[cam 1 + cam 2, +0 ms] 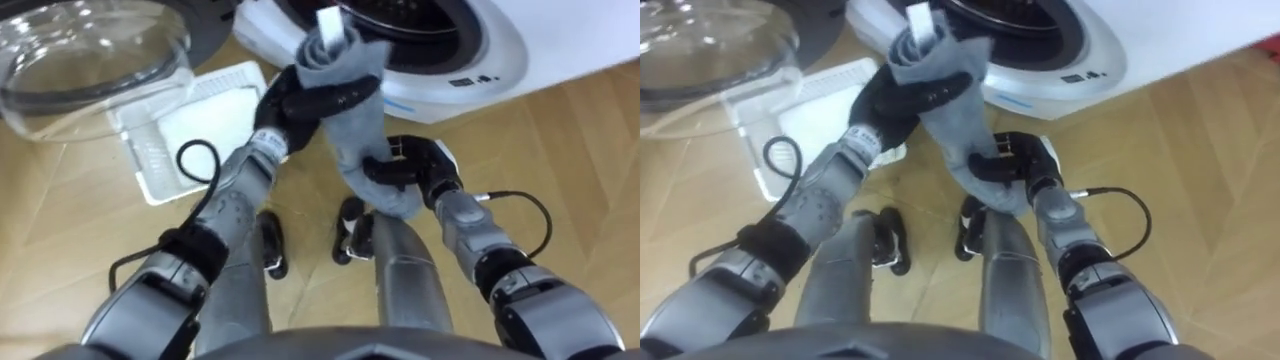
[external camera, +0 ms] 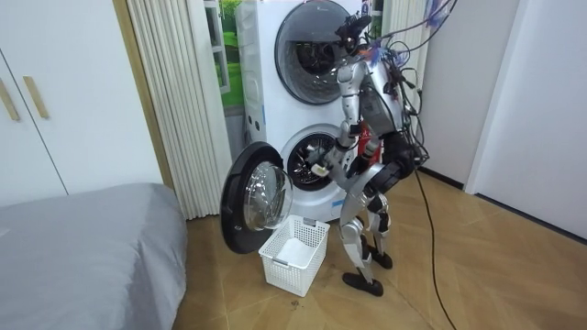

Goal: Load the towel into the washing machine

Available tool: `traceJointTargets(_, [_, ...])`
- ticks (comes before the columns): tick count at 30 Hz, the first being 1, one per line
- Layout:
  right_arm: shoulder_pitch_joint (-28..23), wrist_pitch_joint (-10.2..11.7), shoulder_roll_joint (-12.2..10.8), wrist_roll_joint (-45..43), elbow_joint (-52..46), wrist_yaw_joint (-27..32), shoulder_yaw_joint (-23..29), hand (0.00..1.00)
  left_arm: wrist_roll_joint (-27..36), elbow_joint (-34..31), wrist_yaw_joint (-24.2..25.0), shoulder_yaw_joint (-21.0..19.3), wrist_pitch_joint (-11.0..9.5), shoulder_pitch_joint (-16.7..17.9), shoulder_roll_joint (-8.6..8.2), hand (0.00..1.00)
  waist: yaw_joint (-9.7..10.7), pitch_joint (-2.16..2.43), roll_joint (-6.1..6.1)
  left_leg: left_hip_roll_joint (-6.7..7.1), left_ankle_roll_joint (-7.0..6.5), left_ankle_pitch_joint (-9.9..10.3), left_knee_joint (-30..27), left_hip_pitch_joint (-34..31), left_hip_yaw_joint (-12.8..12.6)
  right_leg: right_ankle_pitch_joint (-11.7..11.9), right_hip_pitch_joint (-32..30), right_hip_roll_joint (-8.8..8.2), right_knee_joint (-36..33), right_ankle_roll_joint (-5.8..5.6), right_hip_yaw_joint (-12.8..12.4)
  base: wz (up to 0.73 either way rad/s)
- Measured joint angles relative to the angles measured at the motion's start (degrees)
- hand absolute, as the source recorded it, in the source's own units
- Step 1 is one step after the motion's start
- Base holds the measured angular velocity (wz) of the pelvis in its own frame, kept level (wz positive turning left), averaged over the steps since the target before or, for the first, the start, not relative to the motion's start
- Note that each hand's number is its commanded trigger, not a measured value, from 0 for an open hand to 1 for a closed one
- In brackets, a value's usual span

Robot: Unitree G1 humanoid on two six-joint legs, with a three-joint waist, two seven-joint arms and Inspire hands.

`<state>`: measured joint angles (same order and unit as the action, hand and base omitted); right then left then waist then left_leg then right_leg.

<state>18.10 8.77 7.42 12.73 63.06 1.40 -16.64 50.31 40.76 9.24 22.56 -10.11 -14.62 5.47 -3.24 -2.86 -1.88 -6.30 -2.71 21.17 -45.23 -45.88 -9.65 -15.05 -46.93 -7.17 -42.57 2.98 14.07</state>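
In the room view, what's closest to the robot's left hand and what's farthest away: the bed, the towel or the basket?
1. The towel, held in the left hand.
2. The basket, on the floor by the robot's feet.
3. The bed, far off at the room view's left.

1 towel [image 1: 350,125], 1 basket [image 2: 275,267], 2 washing machines [image 2: 261,82], 1 bed [image 2: 83,240].

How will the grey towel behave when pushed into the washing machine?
Probably floppy: the towel bends and sags between the left hand and the right hand. Likely light, since two grips alone carry it. Loose ends may snag on the washing machine opening.
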Motion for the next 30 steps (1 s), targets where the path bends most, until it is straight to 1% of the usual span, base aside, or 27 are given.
traceJointTargets(1, [0.1, -0.3, 0.4, 0.0, 0.1, 0.0, 0.0, 1.00, -1.6, 0.3, -0.6, -0.6, 0.0, 0.7, 0.40, 0.00, -0.4, -0.11, 0.09, 0.05, 0.02, 0.0, 0.1, -0.1, 0.0, 0.0, -0.1, -0.16, 0.0, 0.04, 0.4, 0.08])
traceJointTargets(3, [0.1, -1.0, 1.6, 0.4, 0.1, 0.4, 0.1, 1.00, -8.5, 2.7, -3.6, -2.7, 0.0, 3.3, 1.94, 0.00, -1.9, -0.15, 0.15, 0.46, 0.21, -0.1, 0.9, -0.2, 0.4, -0.1, -0.3, -0.91, -0.1, 0.17, 1.8, 0.10])
traceJointTargets(4, [0.1, -1.2, 1.8, 0.7, 0.2, 0.6, 0.1, 1.00, -10.1, 3.5, -4.4, -3.1, -0.1, 4.1, 2.35, 0.00, -2.1, -0.15, 0.15, 0.59, 0.25, -0.2, 1.1, -0.2, 0.6, -0.1, -0.3, -1.02, -0.1, 0.17, 1.9, 0.19])
traceJointTargets(5, [0.6, -1.3, 2.1, 1.3, 1.5, 0.6, 0.4, 1.00, -13.4, 5.0, -6.3, -3.9, -0.1, 5.1, 3.36, 0.00, -2.1, -0.16, 0.16, 1.04, 0.23, -0.5, 1.6, -0.2, 0.9, -0.1, -0.3, -1.33, -0.1, 0.16, 2.1, 0.21])
traceJointTargets(6, [1.3, -1.5, 2.7, 2.5, 2.9, 0.5, 0.4, 1.00, -16.8, 5.8, -8.1, -3.9, -0.1, 5.9, 3.93, 0.00, -2.2, -0.16, 0.18, 1.28, 0.09, -0.6, 1.9, -0.3, 1.0, -0.1, -0.3, -1.88, -0.1, 0.16, 2.9, 0.19])
traceJointTargets(7, [1.6, -1.7, 3.0, 3.0, 3.5, 0.5, 0.4, 1.00, -18.2, 6.2, -8.9, -3.9, 0.0, 6.3, 4.28, 0.00, -2.4, -0.17, 0.18, 1.32, 0.07, -0.6, 1.9, -0.4, 1.0, -0.1, -0.3, -2.06, -0.1, 0.16, 3.3, 0.14])
traceJointTargets(8, [1.9, -2.4, 4.0, 3.9, 3.9, 0.5, 0.4, 1.00, -20.9, 7.6, -10.3, -3.8, 0.1, 6.9, 4.56, 0.00, -3.0, -0.20, 0.23, 1.53, -0.07, -0.7, 1.9, -0.5, 1.0, -0.1, -0.3, -2.35, -0.2, 0.15, 3.5, 0.13])
traceJointTargets(9, [2.0, -2.8, 5.1, 4.6, 4.3, 0.6, 0.5, 1.00, -22.7, 8.4, -11.6, -3.8, 0.2, 7.1, 4.25, 0.00, -3.3, -0.27, 0.34, 2.01, -0.23, -0.8, 1.9, -0.7, 1.4, -0.2, -0.3, -2.73, -0.2, 0.02, 3.8, 0.16])
traceJointTargets(11, [2.3, -3.3, 6.3, 5.2, 4.3, 0.6, 0.8, 1.00, -24.7, 8.8, -13.1, -3.8, 0.5, 7.5, 4.17, 0.00, -3.4, -0.53, 0.63, 2.37, -0.50, -0.9, 1.8, -1.3, 1.9, -0.2, -0.3, -3.10, -0.2, 0.00, 4.3, 0.18])
traceJointTargets(14, [2.5, -3.5, 6.7, 5.5, 4.2, 0.5, 2.0, 1.00, -28.9, 8.9, -14.8, -3.8, 0.9, 8.6, 4.26, 0.00, -3.6, -0.57, 0.55, 3.14, -0.88, -1.2, 1.8, -1.7, 2.1, -0.4, -0.6, -3.90, -0.7, -0.35, 4.4, 0.13])
traceJointTargets(15, [2.6, -3.5, 6.7, 6.0, 4.2, 0.4, 2.0, 1.00, -29.2, 8.9, -15.1, -3.8, 0.9, 8.9, 4.32, 0.00, -3.7, -0.57, 0.55, 3.20, -0.91, -1.2, 1.8, -1.7, 2.1, -0.4, -0.7, -3.99, -0.8, -0.35, 4.4, 0.04])
traceJointTargets(18, [3.2, -4.0, 7.1, 11.3, 4.4, -0.7, 1.6, 1.00, -30.2, 9.4, -16.8, -3.8, 1.0, 9.9, 4.94, 0.00, -4.0, -0.59, 0.51, 3.39, -1.02, -1.4, 1.7, -2.5, 2.3, -0.4, -1.2, -4.60, -1.1, -0.35, 5.5, 0.09])
traceJointTargets(20, [3.5, -4.4, 7.8, 12.5, 4.5, -0.8, 1.7, 1.00, -30.9, 10.0, -17.5, -3.8, 1.0, 10.0, 4.87, 0.00, -4.8, -0.63, 0.45, 3.66, -1.07, -1.6, 1.8, -2.8, 2.4, -0.4, -1.5, -5.00, -1.2, -0.31, 5.9, 0.07])
traceJointTargets(22, [4.4, -4.7, 8.4, 12.9, 5.5, -1.0, 1.7, 1.00, -31.8, 10.5, -17.8, -3.9, 1.1, 10.1, 4.90, 0.00, -4.9, -0.67, 0.37, 3.84, -1.21, -1.8, 1.8, -2.9, 2.4, -0.4, -1.5, -5.26, -1.3, -0.30, 6.0, 0.06])
traceJointTargets(24, [5.7, -5.2, 8.6, 14.7, 6.8, -1.4, 1.7, 1.00, -32.1, 10.4, -17.9, -3.9, 1.1, 10.3, 5.13, 0.00, -5.0, -0.86, 0.07, 4.13, -1.38, -1.9, 1.7, -2.9, 2.3, -0.4, -1.7, -5.70, -1.9, -0.31, 6.0, 0.05])
traceJointTargets(26, [6.9, -5.9, 8.8, 19.4, 7.4, -2.1, 1.7, 1.00, -31.9, 10.5, -18.7, -4.0, 1.3, 10.4, 5.66, 0.00, -5.1, -1.22, -0.54, 4.22, -1.43, -1.9, 1.5, -3.0, 2.2, -0.4, -1.8, -5.91, -2.1, -0.30, 6.1, 0.00])
traceJointTargets(28, [7.9, -6.4, 9.2, 22.8, 7.5, -2.9, 2.3, 1.00, -31.8, 10.5, -19.1, -4.4, 1.3, 10.6, 5.99, 0.00, -5.1, -1.23, -0.87, 4.26, -1.58, -2.0, 1.3, -3.6, 2.2, -0.4, -2.3, -6.10, -2.3, -0.30, 6.4, 0.02])
traceJointTargets(30, [8.5, -6.7, 10.3, 26.2, 7.5, -3.6, 2.3, 1.00, -31.8, 10.0, -19.6, -4.4, 1.4, 10.9, 6.16, 0.00, -5.2, -1.20, -0.94, 4.52, -1.71, -2.1, 1.2, -4.0, 2.1, -0.4, -2.9, -6.50, -2.8, -0.30, 6.3, 0.04])
